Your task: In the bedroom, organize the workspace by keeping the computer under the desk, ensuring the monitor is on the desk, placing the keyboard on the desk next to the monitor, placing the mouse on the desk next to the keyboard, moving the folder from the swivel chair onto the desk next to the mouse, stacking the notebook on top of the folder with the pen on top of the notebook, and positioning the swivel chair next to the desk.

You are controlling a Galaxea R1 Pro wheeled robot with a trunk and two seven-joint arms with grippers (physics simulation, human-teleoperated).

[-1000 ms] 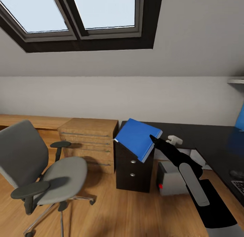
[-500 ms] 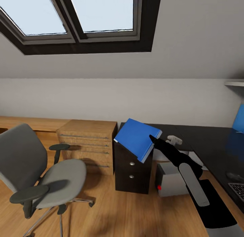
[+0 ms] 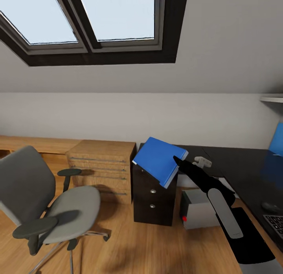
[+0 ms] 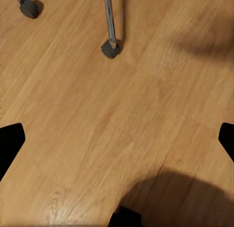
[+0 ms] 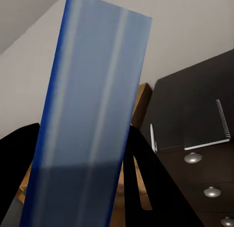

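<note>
One blue folder [image 3: 160, 160]. One grey swivel chair [image 3: 47, 203]. One black desk [image 3: 251, 168]. One small grey computer [image 3: 196, 209] box. One light-wood drawer chest [image 3: 103, 168]. Two round knobs [image 3: 152, 190] show on the black drawers from the head, three up close. Maybe one mouse [image 3: 271, 206], but it is hard to see.

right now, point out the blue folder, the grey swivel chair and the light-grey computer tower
bright-blue flat folder [image 3: 159, 159]: head view, middle of its cover
grey upholstered swivel chair [image 3: 74, 211]: head view, seat cushion
light-grey box-shaped computer tower [image 3: 200, 211]: head view, side panel
</note>
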